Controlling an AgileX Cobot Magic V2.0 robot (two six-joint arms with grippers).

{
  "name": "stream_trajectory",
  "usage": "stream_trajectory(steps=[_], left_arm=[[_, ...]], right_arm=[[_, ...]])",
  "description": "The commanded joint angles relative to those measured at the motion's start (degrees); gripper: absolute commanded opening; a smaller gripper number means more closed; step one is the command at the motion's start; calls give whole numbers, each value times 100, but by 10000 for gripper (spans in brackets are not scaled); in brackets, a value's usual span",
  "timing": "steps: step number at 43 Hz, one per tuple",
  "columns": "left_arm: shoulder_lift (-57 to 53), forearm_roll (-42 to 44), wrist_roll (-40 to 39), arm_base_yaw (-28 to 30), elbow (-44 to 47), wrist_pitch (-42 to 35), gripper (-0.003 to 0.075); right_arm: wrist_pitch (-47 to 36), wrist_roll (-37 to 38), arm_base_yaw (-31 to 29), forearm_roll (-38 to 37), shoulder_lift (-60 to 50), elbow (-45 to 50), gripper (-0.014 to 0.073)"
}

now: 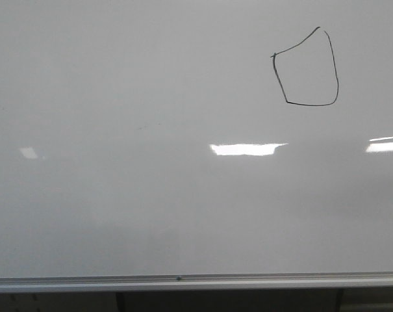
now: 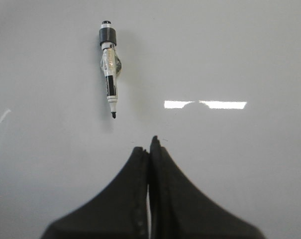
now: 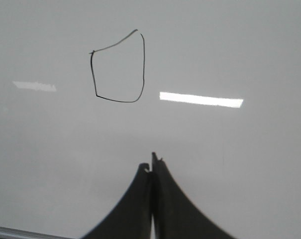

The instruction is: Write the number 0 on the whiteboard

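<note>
Glossy whiteboard (image 1: 151, 214) carries the number 0 (image 1: 306, 67); a marker (image 2: 109, 67) lies uncapped. Left pincer (image 2: 149, 149) and right pincer (image 3: 152, 167) clenched, empty.

The whiteboard (image 1: 151, 208) is glossy grey-white, fills the front frame, and has a silver edge strip along the bottom. The 0 (image 1: 306, 68) sits in the upper right: a thin black, lopsided, angular loop with a pointed top, a flat bottom, and a small gap at the top.
</note>
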Motion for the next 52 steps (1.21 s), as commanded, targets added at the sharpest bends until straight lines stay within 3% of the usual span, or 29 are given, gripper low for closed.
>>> stream_trajectory(steps=[1,11,52], left_arm=[[-113,-6,-47,-1,127,-445,-20],[-113,-6,-47,-1,127,-445,-20],[-113,-6,-47,-1,127,-445,-20]], right_arm=[[-375,142,-109,-168,-169,88,-59],[-331,159,-109,-172,-641,564,-59],[-46,191,-109,-220,-717,556,-59]])
